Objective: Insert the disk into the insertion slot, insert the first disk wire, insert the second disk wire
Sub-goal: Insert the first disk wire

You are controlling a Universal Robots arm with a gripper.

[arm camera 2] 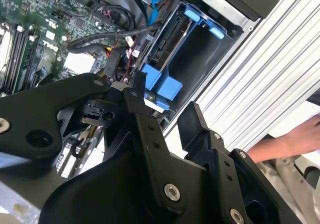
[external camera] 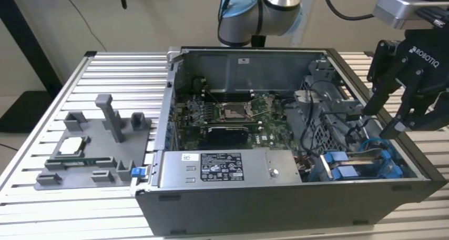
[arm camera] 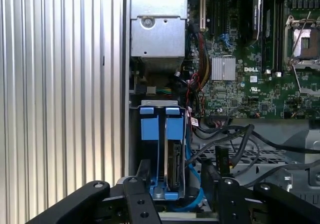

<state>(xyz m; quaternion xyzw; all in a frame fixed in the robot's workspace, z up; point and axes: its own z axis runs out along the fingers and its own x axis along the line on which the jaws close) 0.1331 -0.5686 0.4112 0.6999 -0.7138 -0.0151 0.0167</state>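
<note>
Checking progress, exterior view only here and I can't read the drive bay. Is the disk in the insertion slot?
Observer: Yes. In the first wrist view the disk stands in the insertion slot, in the compartment nearer the motherboard.
Operator: Wires in?
Observer: Cannot tell. A blue cable curves beside the disk's near end, and where it ends is hidden.
Operator: Anyone near the cell?
Observer: Yes. In the second wrist view a person's hand is at the far edge of the table, beyond the case.
</note>
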